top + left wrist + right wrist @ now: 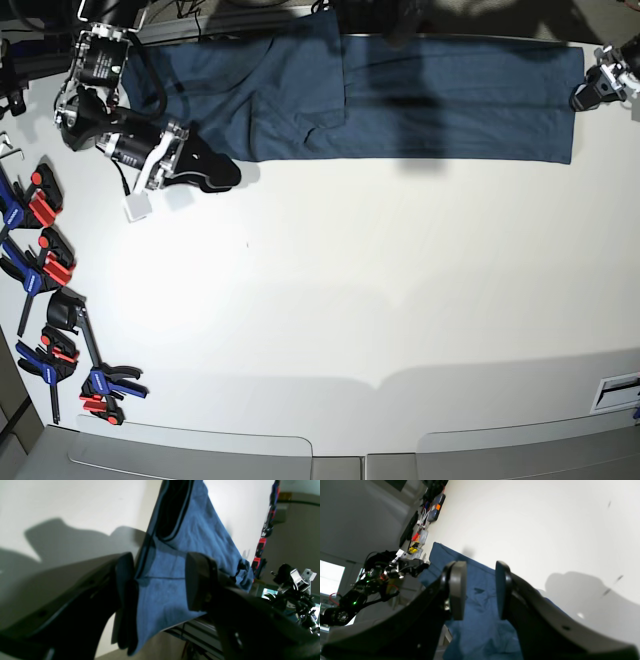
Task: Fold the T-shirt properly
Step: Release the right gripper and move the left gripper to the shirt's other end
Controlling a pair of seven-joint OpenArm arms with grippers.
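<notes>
The dark blue T-shirt lies flat as a long band along the table's far edge, with a sleeve and the collar toward the left. My left gripper is at the band's right end. In the left wrist view its fingers stand apart, the gripper part open, with the shirt's edge between and beyond them. My right gripper sits at the shirt's lower left edge. It is part open, and the blue cloth shows through the gap with nothing pinched.
Red, blue and black clamps line the table's left edge, with more near the front left corner. The same clamps show past the shirt in the left wrist view. The white table spreads in front of the shirt.
</notes>
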